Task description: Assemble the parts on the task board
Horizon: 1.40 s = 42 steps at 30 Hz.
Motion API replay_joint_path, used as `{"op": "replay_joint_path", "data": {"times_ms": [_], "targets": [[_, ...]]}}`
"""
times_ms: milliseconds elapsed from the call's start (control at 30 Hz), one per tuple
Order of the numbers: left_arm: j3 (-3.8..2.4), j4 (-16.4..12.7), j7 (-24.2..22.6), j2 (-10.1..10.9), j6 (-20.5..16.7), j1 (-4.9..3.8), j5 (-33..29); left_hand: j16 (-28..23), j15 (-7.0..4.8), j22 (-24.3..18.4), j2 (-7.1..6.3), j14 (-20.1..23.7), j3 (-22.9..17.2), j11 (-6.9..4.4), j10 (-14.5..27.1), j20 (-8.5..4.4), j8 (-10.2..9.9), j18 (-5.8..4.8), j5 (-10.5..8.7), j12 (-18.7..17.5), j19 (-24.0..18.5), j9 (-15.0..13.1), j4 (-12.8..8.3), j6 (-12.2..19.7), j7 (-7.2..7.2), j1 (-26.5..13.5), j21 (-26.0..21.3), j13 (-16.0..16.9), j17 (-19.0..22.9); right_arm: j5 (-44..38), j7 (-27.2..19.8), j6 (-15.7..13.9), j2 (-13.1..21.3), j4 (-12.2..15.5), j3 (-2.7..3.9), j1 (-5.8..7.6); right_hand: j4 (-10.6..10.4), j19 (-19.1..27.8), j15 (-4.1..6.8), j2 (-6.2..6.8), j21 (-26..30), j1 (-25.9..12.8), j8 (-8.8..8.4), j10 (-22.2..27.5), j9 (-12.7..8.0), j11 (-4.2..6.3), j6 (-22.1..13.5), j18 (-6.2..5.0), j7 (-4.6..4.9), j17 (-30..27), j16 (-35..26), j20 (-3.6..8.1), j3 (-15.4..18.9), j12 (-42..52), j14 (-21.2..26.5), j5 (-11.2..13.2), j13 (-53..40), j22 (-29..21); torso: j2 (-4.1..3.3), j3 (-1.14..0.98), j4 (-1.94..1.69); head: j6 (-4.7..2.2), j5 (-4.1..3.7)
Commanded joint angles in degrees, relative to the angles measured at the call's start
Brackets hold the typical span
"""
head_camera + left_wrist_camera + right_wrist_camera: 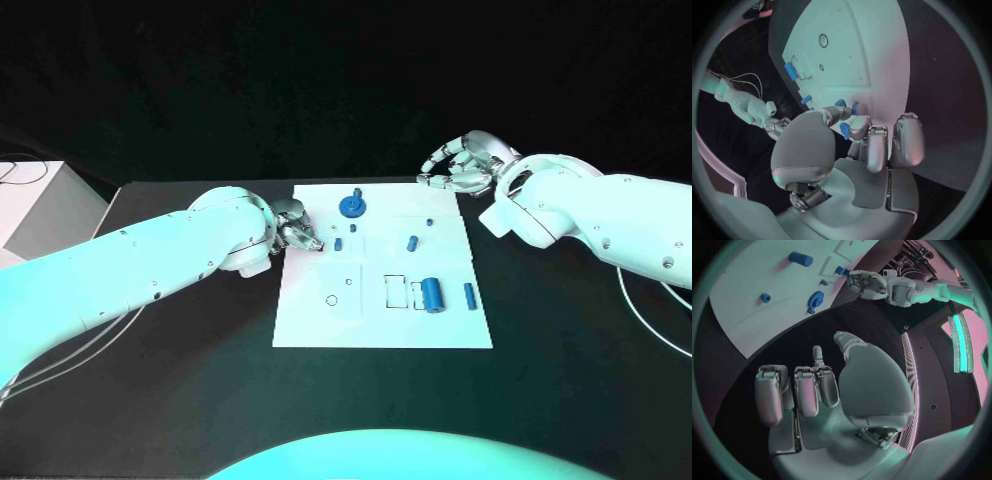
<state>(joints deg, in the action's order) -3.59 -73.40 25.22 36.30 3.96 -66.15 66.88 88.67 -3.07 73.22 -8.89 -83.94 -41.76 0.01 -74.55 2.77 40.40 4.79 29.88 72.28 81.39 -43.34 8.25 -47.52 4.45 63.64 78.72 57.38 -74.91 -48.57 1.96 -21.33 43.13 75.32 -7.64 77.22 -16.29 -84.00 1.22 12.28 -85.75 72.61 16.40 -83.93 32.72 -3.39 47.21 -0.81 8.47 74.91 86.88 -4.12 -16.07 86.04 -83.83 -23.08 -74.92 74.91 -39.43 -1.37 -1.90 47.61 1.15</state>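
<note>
Task board (pixel 382 320) lies flat mid-table on the black table (pixel 577 380), white plate with blue parts scattered on it. Left hand (pixel 293 229) sits at the board's left edge, far half; in the left wrist view its fingertips (pixel 856 126) are beside a small blue peg (pixel 844 131), with no part seen in them. Right hand (pixel 464 167) hovers off the board's far right corner, fingers curled in with nothing seen in them in the right wrist view, so closed on nothing as far as I can tell. Loose parts: blue gear (pixel 352 207) at the far edge, short pin (pixel 413 242) mid-board, fat cylinder (pixel 433 294) and thin rod (pixel 469 295) lying side by side, apart, on the right half nearer the robot, the small peg (pixel 339 243) just beside the left hand. Handling guess: parts look rigid, light, smooth plastic or metal; round ones will roll if nudged, and small pegs slip easily from fingertips. Take cylinders across the barrel mid-length, the gear by its rim. Board looks thin and light and may slide if pushed sideways. Hard to tell: which socket the small peg is meant for, whether the gear is seated on a post or just resting, and the outlines near the cylinder read as recesses or printed marks.
</note>
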Motion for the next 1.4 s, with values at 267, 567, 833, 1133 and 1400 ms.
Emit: {"op": "replay_joint_path", "data": {"times_ms": [267, 567, 833, 1133, 1400], "targets": [[0.04, -0.29, -0.67, 0.08, 1.97, 0.07, 0.36, 0.37, -0.46, -0.05, 0.91, -5.52, -8.64, -0.13, -0.36, -0.05, 0.21, -0.75, -0.01, 0.06, 0.32, 0.06, -8.84, -0.34, -0.03, 0.2, 0.11, 0.02, -13.24, -0.08, -0.04, 0.43, 0.1, 0.06, 0.05, -0.01, 0.03, -5.2, -0.31, 0.06, -0.1, -0.68, 0.27, -2.32, -0.01, -0.26, -0.3, -0.06, 0.02, 11.02, 0.25, -0.42, 0.31, 0.26, -5.18, -0.22, -11.82, 13.05, -0.04, 0.06, 0.02, 0.12, -0.05], [-0.03, -0.46, -1.05, 0.03, 1.08, 0.07, 0.35, 0.34, -0.48, -0.07, 0.97, -5.5, -8.86, -0.15, -0.38, -0.07, 0.19, -0.74, -0.04, 0.05, 0.31, 0.1, -9.03, -0.39, -0.06, 0.31, 0.1, 0.05, -13.19, -0.1, -0.04, 0.43, 0.1, 0.06, 0.05, -0.01, 0.03, -5.2, -0.31, 0.06, -0.1, -0.68, 0.27, -2.32, -0.01, -0.26, -0.3, -0.06, 0.02, 11.02, 0.25, -0.42, 0.31, 0.26, -5.18, -0.22, -11.82, 13.05, -0.04, 0.05, 0.08, 0.3, -0.16], [-0.05, -0.12, -1.5, -0.01, 1.47, 0.06, 0.35, 0.39, -0.49, -0.04, 1.08, -5.53, -9.13, -0.17, -0.38, -0.09, 0.14, -0.75, -0.06, 0.02, 0.31, 0.14, -9.18, -0.43, -0.08, 0.39, 0.12, 0.06, -13.29, -0.11, -0.02, 0.45, 0.1, 0.05, 0.05, -0.01, 0.03, -5.2, -0.31, 0.06, -0.1, -0.68, 0.27, -2.32, -0.01, -0.26, -0.3, -0.06, 0.02, 11.02, 0.25, -0.42, 0.31, 0.26, -5.18, -0.22, -11.82, 13.05, -0.02, 0.0, 0.0, 0.44, -0.35], [-0.06, 1.97, -3.66, -0.53, 4.99, -0.16, 0.58, 0.47, -0.49, -0.18, 1.13, -5.58, -9.46, -0.2, -0.24, -0.1, -0.02, -0.71, -0.12, -0.14, 0.21, 0.25, -9.42, -0.45, -0.17, 0.49, 0.02, -0.12, -13.44, -0.13, 0.02, 0.53, 0.06, -0.01, 0.05, -0.01, 0.03, -5.2, -0.31, 0.06, -0.1, -0.68, 0.27, -2.32, -0.01, -0.26, -0.3, -0.06, 0.02, 11.02, 0.25, -0.42, 0.31, 0.26, -5.18, -0.22, -11.82, 13.05, 0.0, -0.1, 0.1, 0.52, -0.38], [-0.22, 4.18, -5.78, -1.04, 9.69, -0.71, -0.32, 0.58, -0.49, -0.55, 1.22, -5.64, -9.61, -0.22, -0.05, -0.1, -0.2, -0.63, -0.32, -0.34, -0.01, 0.32, -9.45, -0.48, -0.23, 0.48, -0.23, -0.4, -13.66, -0.16, 0.06, 0.6, 0.08, -0.04, 0.05, -0.01, 0.03, -5.2, -0.31, 0.06, -0.1, -0.68, 0.27, -2.32, -0.01, -0.26, -0.3, -0.06, 0.02, 11.02, 0.25, -0.42, 0.31, 0.26, -5.18, -0.22, -11.82, 13.05, -0.04, -0.06, 0.07, 0.59, -0.56]]}}
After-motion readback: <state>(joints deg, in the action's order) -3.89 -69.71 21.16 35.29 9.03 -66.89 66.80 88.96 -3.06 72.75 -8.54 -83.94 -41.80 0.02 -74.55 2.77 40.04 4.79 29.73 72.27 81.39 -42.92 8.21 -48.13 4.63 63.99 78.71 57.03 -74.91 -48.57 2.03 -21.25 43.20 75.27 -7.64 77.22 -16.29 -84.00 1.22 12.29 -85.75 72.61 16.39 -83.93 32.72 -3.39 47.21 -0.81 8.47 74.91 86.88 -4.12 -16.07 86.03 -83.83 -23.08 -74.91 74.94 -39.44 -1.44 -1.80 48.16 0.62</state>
